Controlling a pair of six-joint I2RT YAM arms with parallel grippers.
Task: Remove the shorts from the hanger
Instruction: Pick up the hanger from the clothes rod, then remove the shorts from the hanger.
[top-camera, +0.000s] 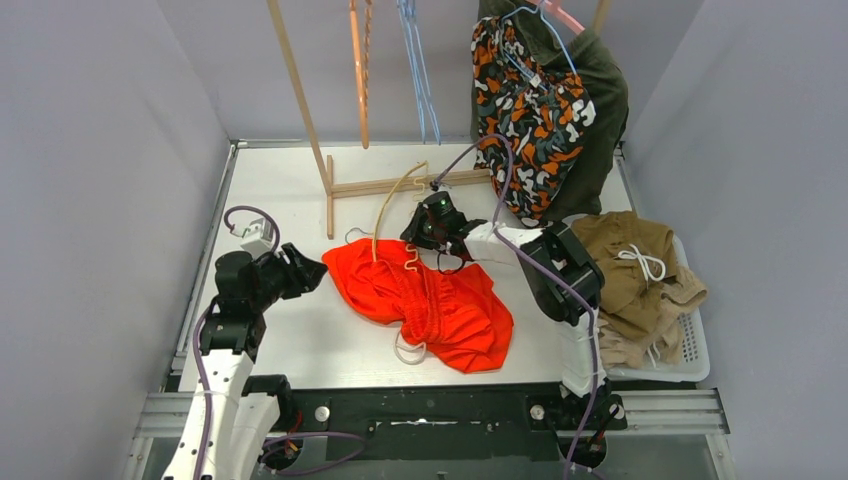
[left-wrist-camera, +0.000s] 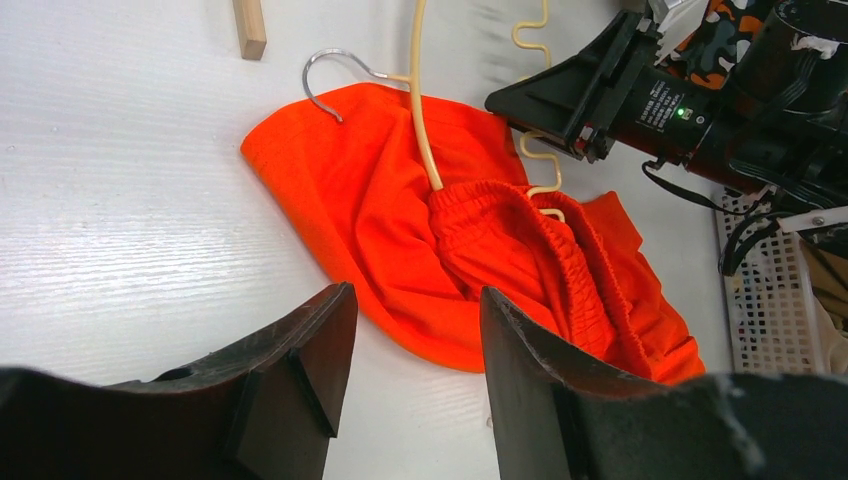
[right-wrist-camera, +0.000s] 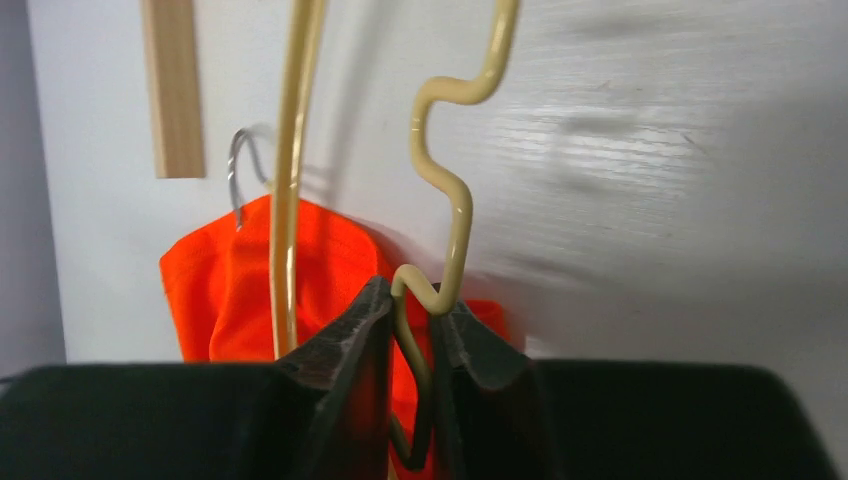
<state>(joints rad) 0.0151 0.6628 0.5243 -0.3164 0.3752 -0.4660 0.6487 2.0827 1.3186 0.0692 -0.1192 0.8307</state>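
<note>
Bright orange-red shorts (top-camera: 440, 300) lie on the table, still threaded on a cream hanger (top-camera: 392, 200) with a metal hook (left-wrist-camera: 330, 75). The hanger's arm enters the waistband (left-wrist-camera: 500, 205). My right gripper (top-camera: 432, 225) is shut on the hanger's wavy bar (right-wrist-camera: 445, 190), above the shorts (right-wrist-camera: 225, 290). My left gripper (left-wrist-camera: 410, 350) is open and empty, well above the table just left of the shorts (left-wrist-camera: 400, 230); it also shows in the top view (top-camera: 305, 268). Orange-black-white camouflage shorts (top-camera: 530, 115) and dark green shorts (top-camera: 600, 90) hang on the rack at the back.
A white basket (top-camera: 690, 350) at the right holds brown shorts with a white drawstring (top-camera: 630, 255) and beige cloth (top-camera: 625, 345). The wooden rack's post (top-camera: 300, 100) and base bar (top-camera: 400, 185) stand behind the shorts. Empty orange (top-camera: 358, 70) and blue (top-camera: 418, 60) hangers hang there.
</note>
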